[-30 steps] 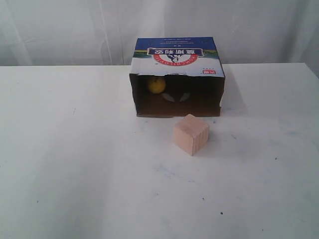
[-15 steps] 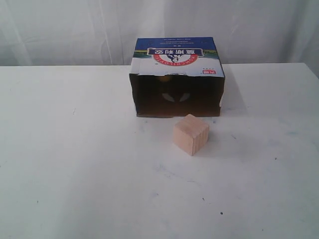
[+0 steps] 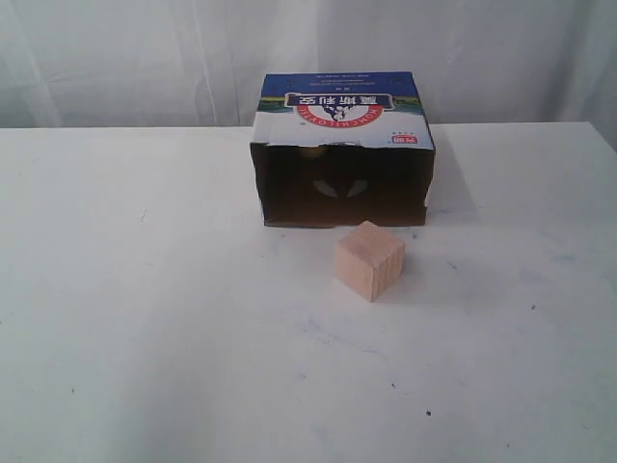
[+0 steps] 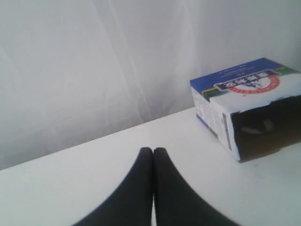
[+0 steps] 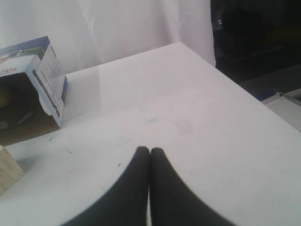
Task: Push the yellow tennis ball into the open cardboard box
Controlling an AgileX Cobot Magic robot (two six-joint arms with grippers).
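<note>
The open cardboard box (image 3: 342, 111) lies on its side at the back of the table, its dark opening facing the front. The yellow tennis ball (image 3: 311, 151) is deep inside; only a faint yellow sliver shows under the box's top edge, and a dim yellowish patch in the right wrist view. My left gripper (image 4: 153, 149) is shut with nothing in it, hovering over bare table well away from the box (image 4: 244, 87). My right gripper (image 5: 149, 149) is also shut and empty, apart from the box (image 5: 44, 70). Neither gripper appears in the exterior view.
A light wooden cube (image 3: 369, 260) stands on the table just in front of the box's opening, slightly right of centre; its corner shows in the right wrist view (image 5: 9, 169). The table's right edge (image 5: 244, 92) drops off to a dark floor. White curtains hang behind.
The yellow ball, one second ago plainly visible at the upper left of the box's opening, has rolled deeper inside and is nearly hidden. Box and cube have not moved.
</note>
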